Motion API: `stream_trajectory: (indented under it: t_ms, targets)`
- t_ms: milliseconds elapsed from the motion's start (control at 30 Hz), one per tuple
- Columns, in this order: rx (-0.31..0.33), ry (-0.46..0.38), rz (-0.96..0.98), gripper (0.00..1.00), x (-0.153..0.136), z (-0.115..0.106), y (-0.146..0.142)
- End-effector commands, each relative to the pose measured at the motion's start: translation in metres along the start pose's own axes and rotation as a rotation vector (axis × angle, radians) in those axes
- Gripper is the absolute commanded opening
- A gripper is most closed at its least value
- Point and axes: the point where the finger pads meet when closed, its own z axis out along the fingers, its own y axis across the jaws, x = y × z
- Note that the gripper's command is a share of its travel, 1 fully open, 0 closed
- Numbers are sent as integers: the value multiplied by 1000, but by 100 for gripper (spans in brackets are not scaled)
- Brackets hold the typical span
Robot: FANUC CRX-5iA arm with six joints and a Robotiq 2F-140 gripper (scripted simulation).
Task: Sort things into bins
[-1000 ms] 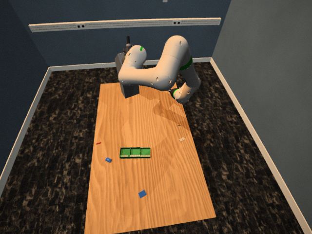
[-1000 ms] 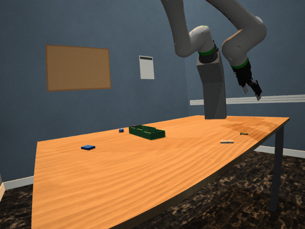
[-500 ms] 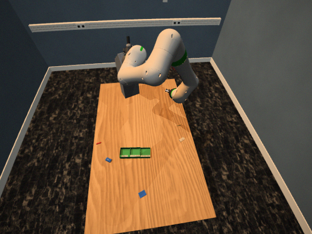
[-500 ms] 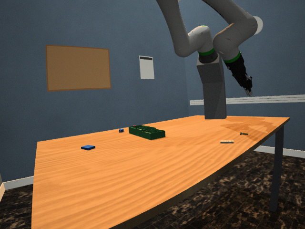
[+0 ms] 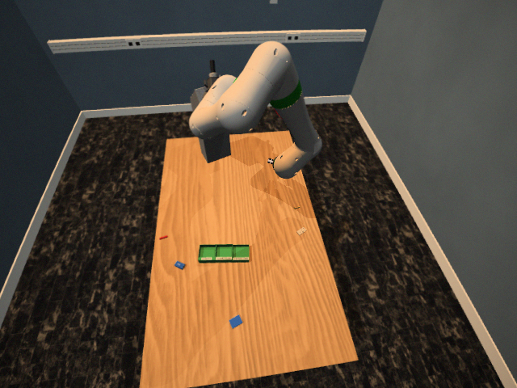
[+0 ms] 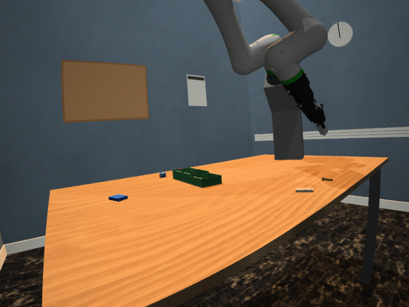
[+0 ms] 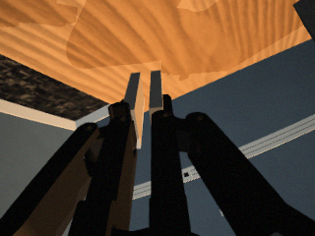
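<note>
Honestly can't read a single word from where I'm sitting. The green bins [image 5: 224, 252] each have a pale label strip [image 5: 224, 259] along the front wall, three of them, but in the top view the print is just a smear. From the exterior view the labels face away. The small blue block [image 5: 179, 264] has a couple of light marks on top, could be letters, too tiny to tell. Same with the whitish piece [image 5: 301, 230] near the table edge. The white sheet [image 6: 196, 90] on the wall has a dark bar at its head, no legible text.
</note>
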Motion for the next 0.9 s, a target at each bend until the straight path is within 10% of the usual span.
stream_trajectory:
  t_ms: [0,867]
  targets:
    - [47,32,-29,15,25,-14,1]
    - [175,237,-155,15,133,-86,35]
